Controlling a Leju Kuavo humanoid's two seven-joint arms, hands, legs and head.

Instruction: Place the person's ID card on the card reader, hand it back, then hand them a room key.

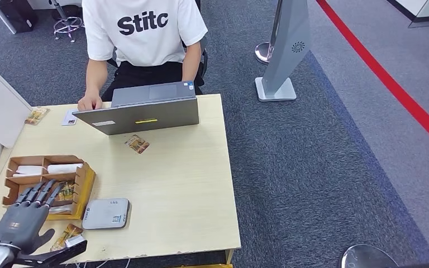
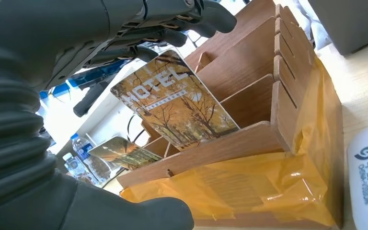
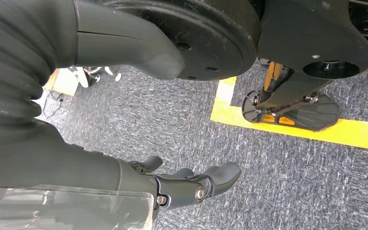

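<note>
Hidden: the left hand (image 1: 25, 215) covers the near compartment of the wooden organizer (image 1: 84, 181) in the head view, so the cards under it are partly lost; the left forearm is cut off by the picture's lower edge.
Hard to tell: whether the fingertips touch the key card (image 2: 175, 100) in the left wrist view; they lie just above its upper edge.
Left hand: hovers over the organizer, palm down, fingers (image 1: 42, 192) spread and reaching forward, thumb apart from them, gripping nothing.
Right hand (image 3: 191, 184): hangs low over the carpet (image 3: 287, 187), fingers loosely curved and apart, nothing in it.
Key card: leans tilted in the organizer's front slot, printed with autumn trees and the word HOTEL.
Card reader (image 1: 106, 214): flat grey box on the counter (image 1: 179, 190), just beside the organizer.
ID card (image 1: 70, 117): small white card at the counter's far edge, near the person's hand (image 1: 89, 102).
Laptop (image 1: 145, 109): open, in front of the person.
</note>
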